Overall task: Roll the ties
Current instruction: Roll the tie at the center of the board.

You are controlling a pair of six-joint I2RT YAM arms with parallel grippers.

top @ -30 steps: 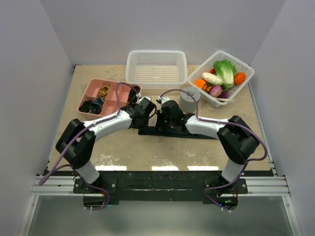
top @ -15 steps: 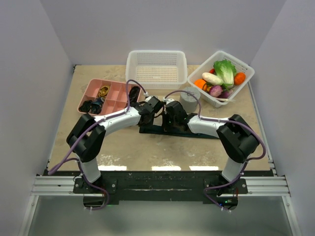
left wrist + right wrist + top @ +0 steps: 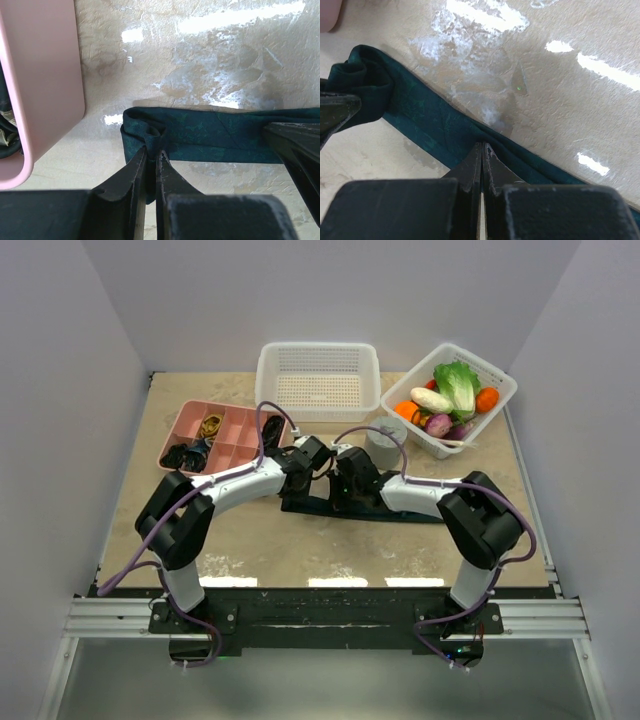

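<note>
Tie [image 3: 215, 135] on counter [image 3: 250, 540], held twice.
We find the left gripper [image 3: 152, 156] clenched on its curled end, the right gripper [image 3: 481, 150] pinching the flat band's edge.

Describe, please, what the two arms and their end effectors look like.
Both the left arm and the right arm have rounded white links joined by bulky black joint housings. A purple cable runs along each arm. The left end effector and right end effector are matte black, each with two flat fingers tapering to narrow tips. No markings are visible.
</note>
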